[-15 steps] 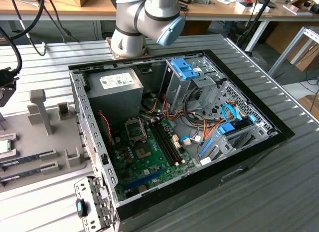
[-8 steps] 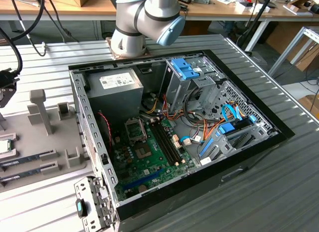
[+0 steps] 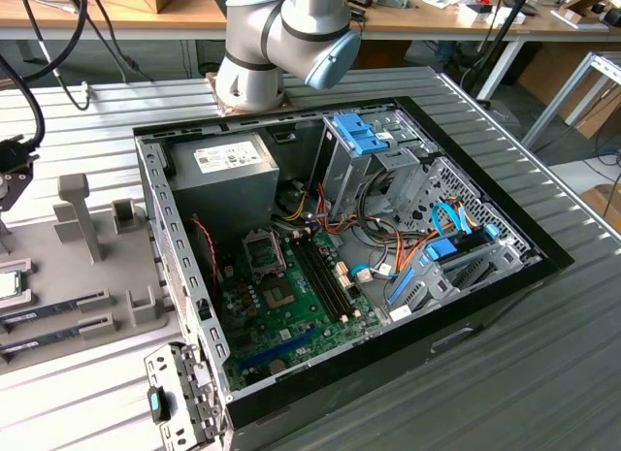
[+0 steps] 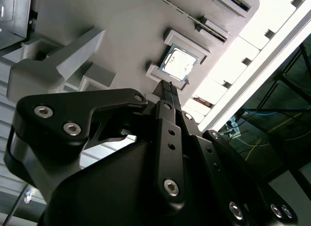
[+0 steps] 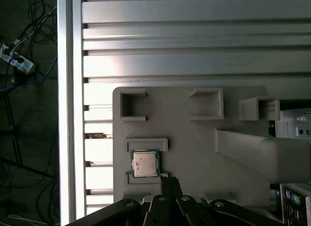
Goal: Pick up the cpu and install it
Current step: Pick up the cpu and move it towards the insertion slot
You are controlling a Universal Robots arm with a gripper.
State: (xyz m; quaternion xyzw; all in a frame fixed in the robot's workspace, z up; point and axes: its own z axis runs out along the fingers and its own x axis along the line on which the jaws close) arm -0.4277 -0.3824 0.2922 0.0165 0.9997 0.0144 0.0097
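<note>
The cpu is a small silvery square chip lying flat in a raised nest on the grey fixture plate. The second wrist view has the cpu just beyond my fingertips. My gripper hovers above the plate right beside the chip, not touching it; its thin black fingers are pressed together and hold nothing. In the exterior view the cpu sits at the far left edge, well away from the green board's empty socket inside the open computer case.
Grey upright posts and memory sticks share the fixture plate. A tall grey block stands close to the gripper. Inside the case are a power-supply box, a blue drive cage and cables. The table is slatted metal.
</note>
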